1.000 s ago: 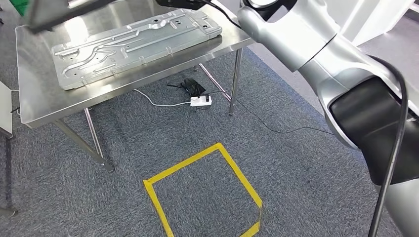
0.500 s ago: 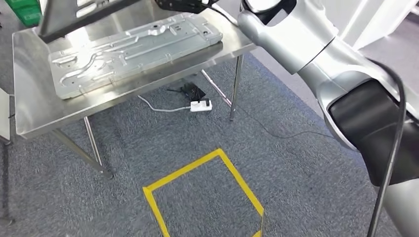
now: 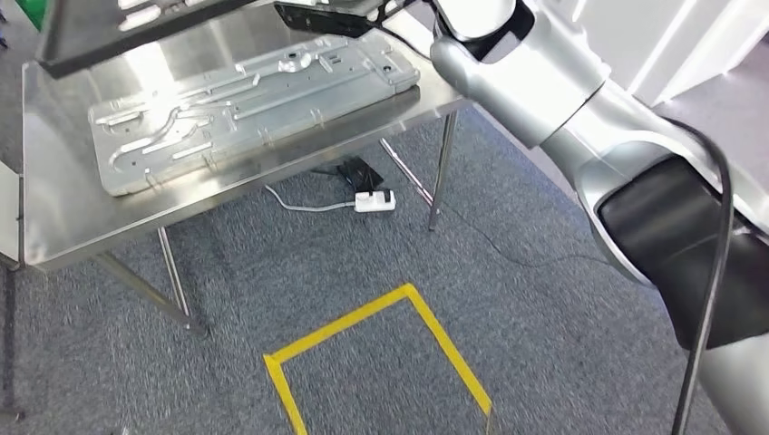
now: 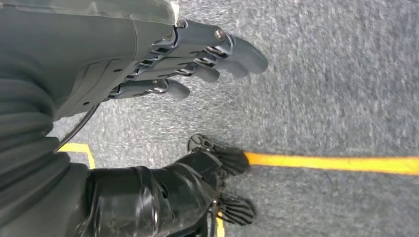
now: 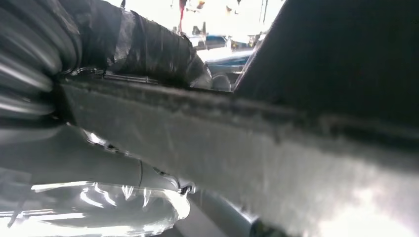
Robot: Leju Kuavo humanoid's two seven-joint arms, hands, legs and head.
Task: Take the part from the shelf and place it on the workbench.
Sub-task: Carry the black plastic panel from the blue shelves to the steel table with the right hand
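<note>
Right hand (image 3: 331, 11) seemingly grips the part (image 3: 118, 27) above the workbench (image 3: 63, 217); left hand (image 4: 163, 64) hangs empty.

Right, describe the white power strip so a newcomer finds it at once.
Start at the steel workbench carrying the big stamped metal plate. Look at the grey carpet beneath it, near the leg on its right side. The power strip is the small white block there with a white cable trailing from it, lying just in front of a black lump.
</note>
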